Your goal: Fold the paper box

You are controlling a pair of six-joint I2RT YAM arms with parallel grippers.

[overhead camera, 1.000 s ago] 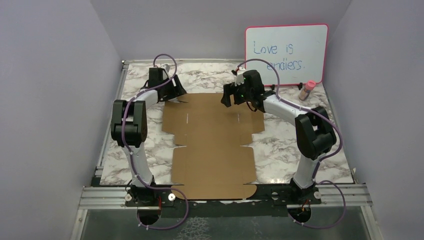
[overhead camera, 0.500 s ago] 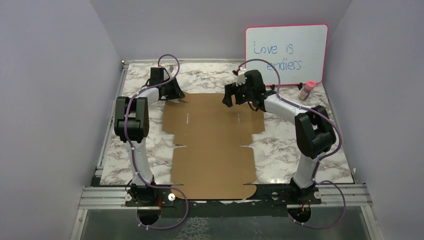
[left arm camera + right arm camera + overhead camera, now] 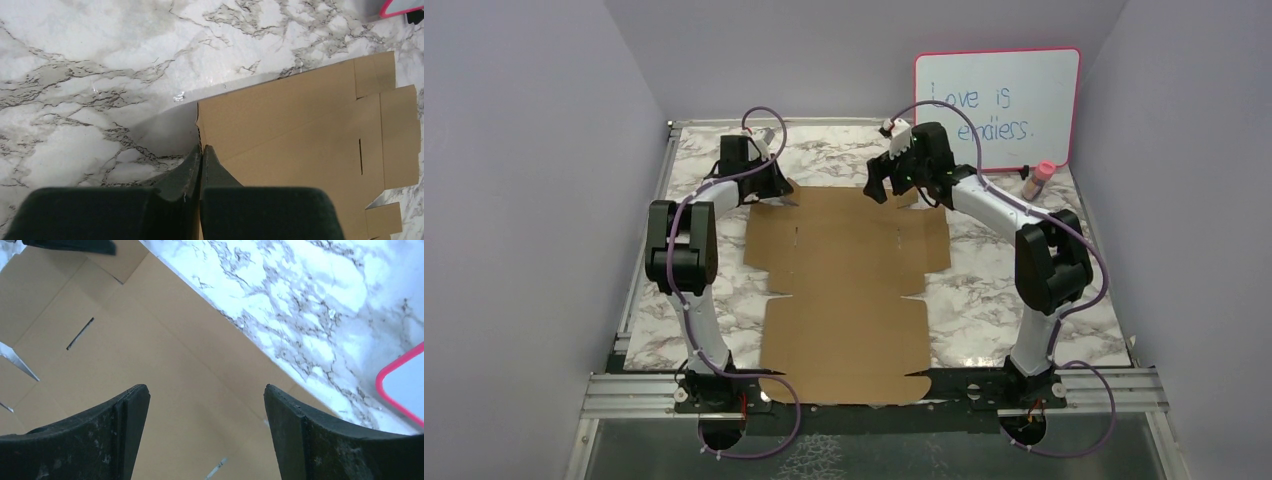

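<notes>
flat brown paper box (image 3: 844, 290) with slits, left claw (image 3: 201, 149) pinching its corner, right claw (image 3: 206, 392) wide

My overhead camera sits high behind the arm bases, looking down and forward, far enough back to take in the whole bench (image 3: 1024, 300); the bases lie at 6 o'clock, the whiteboard (image 3: 999, 105) at 1 o'clock; the left wrist camera looks past the left hand (image 3: 201, 150), close over the paper box (image 3: 300, 130) corner at 11 o'clock; the right wrist camera looks past the right hand (image 3: 205, 388), close over the far edge at 12 o'clock; all three views share that edge.
</notes>
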